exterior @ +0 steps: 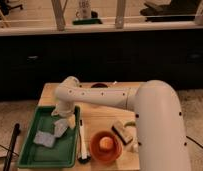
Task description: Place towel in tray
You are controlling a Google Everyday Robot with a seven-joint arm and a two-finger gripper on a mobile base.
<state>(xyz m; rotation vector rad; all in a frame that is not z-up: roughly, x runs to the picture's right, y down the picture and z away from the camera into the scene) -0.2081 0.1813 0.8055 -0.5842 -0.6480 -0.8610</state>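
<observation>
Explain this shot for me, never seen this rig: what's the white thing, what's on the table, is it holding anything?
The big white shape is the arm of a mobile robot, reaching from the lower right across a small wooden table. There is only one camera view; it looks down on the table from behind the arm, though its mount is not on record.

The arm ends in a two-finger gripper, which hangs over the upper right part of the green tray at the table's left. Just under it sits a pale crumpled towel, inside the tray. A second pale piece lies beside it in the tray.

Right of the tray are a white tool with a black end, an orange bowl with something round inside, and a brush-like block.

Whether the gripper is gripping the towel cannot be made out.
</observation>
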